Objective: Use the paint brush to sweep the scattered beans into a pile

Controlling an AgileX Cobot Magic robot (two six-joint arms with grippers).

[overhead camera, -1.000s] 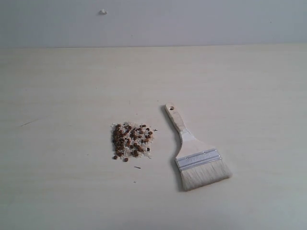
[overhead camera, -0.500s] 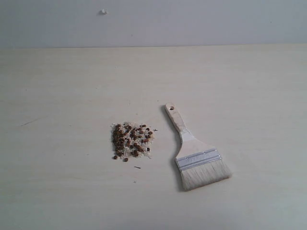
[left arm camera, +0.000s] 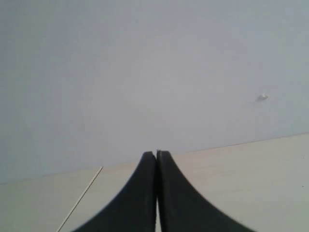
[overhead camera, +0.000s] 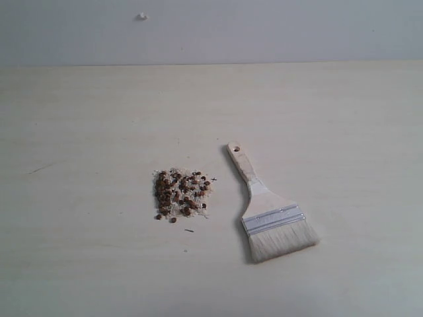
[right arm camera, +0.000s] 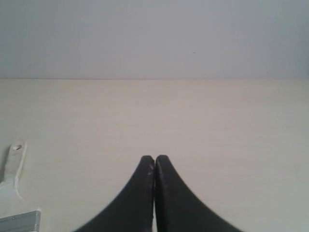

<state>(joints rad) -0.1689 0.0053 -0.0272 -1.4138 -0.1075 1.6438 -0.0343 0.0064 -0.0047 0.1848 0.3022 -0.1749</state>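
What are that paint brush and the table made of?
The paint brush seems to have a pale wooden handle, a silver metal band and off-white bristles, natural or synthetic I can't tell. The table looks like pale matte wood or laminate, faintly grained.

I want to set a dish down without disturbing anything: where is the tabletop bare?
The table is bare behind the beans and paint brush up to the wall, left of the beans, and right of the brush. Crowded: the narrow strip between the beans and the brush handle, plus stray specks just in front of the pile.
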